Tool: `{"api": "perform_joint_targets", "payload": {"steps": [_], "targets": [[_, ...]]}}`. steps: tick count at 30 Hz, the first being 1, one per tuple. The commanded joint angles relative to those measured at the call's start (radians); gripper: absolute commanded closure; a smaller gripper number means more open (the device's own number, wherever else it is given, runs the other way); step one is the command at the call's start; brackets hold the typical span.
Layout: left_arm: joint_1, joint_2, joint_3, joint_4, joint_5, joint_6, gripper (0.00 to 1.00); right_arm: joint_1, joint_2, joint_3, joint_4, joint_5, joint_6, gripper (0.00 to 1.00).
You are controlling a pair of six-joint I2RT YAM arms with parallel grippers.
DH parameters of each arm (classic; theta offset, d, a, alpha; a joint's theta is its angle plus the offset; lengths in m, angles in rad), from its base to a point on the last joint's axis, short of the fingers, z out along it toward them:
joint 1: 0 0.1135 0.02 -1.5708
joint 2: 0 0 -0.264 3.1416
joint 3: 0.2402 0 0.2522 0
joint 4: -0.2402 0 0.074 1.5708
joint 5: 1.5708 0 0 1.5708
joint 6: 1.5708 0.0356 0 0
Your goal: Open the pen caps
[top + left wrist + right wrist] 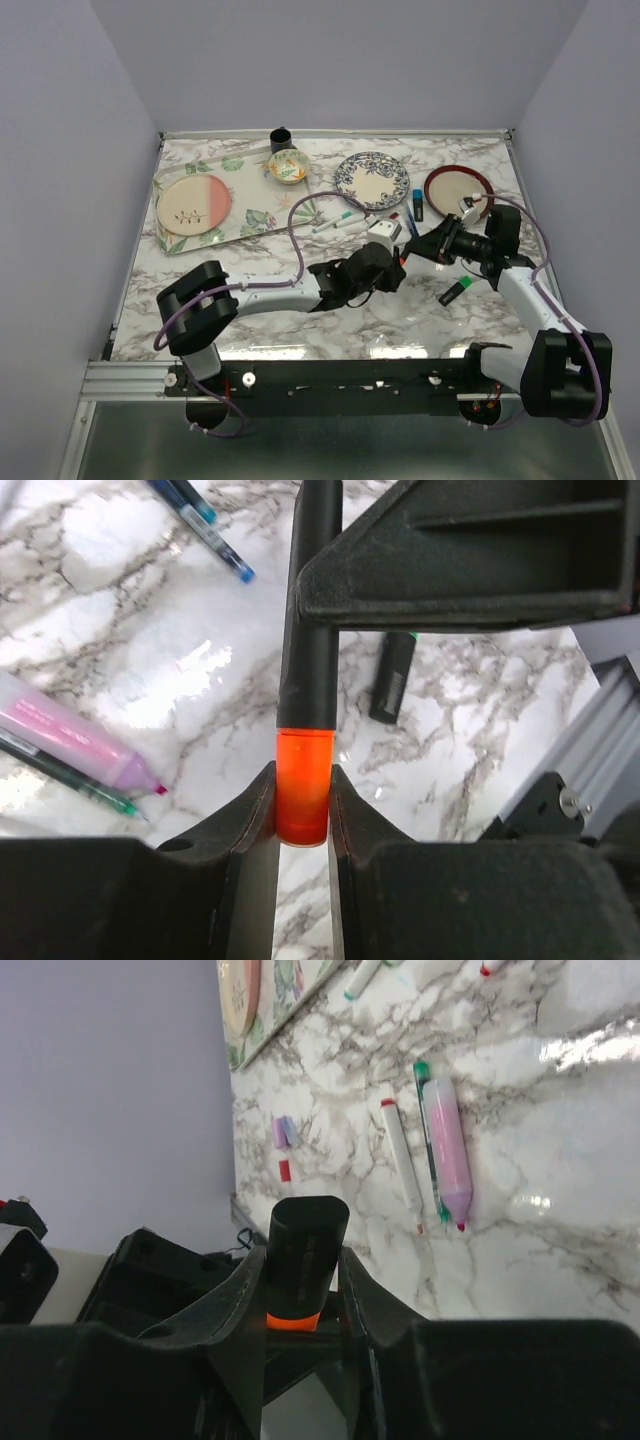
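2 grippers on 1 orange highlighter (308, 630) | left gripper (302, 815) pinches the orange cap (303, 775); right gripper (303, 1280) pinches the black body | held above table (200, 330), 3 o'clock of centre | step: uncapping, cap looks seated | next: straight pull apart, grips firm

Left tool (303, 805) pinching orange cap (303, 780) of black highlighter (310, 660), lilac highlighter (70, 735) lying on marble table (200, 660)
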Motion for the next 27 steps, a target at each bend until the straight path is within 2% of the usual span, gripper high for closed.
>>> {"api": "perform_joint_targets", "payload": {"steps": [1,6,14,16,19,20,21,22,23,24,25,26,27], "targets": [[-0.091,-0.109,-0.176,-0.112,0.051,-0.027,1.00,-0.151,-0.016,-0.003,0.110,0.143,0.003,0.99],[-0.092,-0.203,-0.264,-0.089,-0.005,-0.052,1.00,-0.154,-0.009,-0.006,0.112,0.154,0.000,0.99],[-0.086,-0.249,-0.332,-0.075,-0.033,-0.047,1.00,-0.154,0.006,-0.007,0.109,0.151,-0.020,1.00],[-0.086,-0.276,-0.355,-0.060,-0.033,-0.040,1.00,-0.154,0.027,-0.001,0.119,0.108,-0.045,0.99],[-0.078,-0.321,-0.378,-0.029,-0.027,-0.023,1.00,-0.151,0.059,-0.003,0.194,-0.111,-0.160,0.99],[-0.066,-0.332,-0.382,-0.009,-0.009,-0.023,1.00,-0.146,0.090,-0.004,0.226,-0.253,-0.205,0.96],[-0.057,-0.351,-0.388,0.002,0.005,-0.027,1.00,-0.120,0.101,0.003,0.231,-0.291,-0.230,0.89],[-0.045,-0.362,-0.399,0.009,0.020,-0.034,1.00,-0.102,0.112,0.022,0.181,-0.308,-0.279,0.82],[-0.031,-0.368,-0.405,0.023,0.040,-0.041,1.00,-0.077,0.119,0.075,0.126,-0.323,-0.404,0.73],[0.000,-0.382,-0.411,0.031,0.087,-0.055,1.00,-0.018,0.129,0.103,0.001,-0.328,-0.478,0.67],[0.012,-0.387,-0.425,0.038,0.111,-0.063,1.00,0.016,0.130,0.130,-0.054,-0.334,-0.549,0.62],[0.026,-0.393,-0.434,0.066,0.140,-0.066,1.00,0.050,0.130,0.170,-0.100,-0.331,-0.676,0.52],[0.052,-0.408,-0.444,0.077,0.195,-0.070,1.00,0.123,0.116,0.187,-0.176,-0.329,-0.747,0.47]]}}
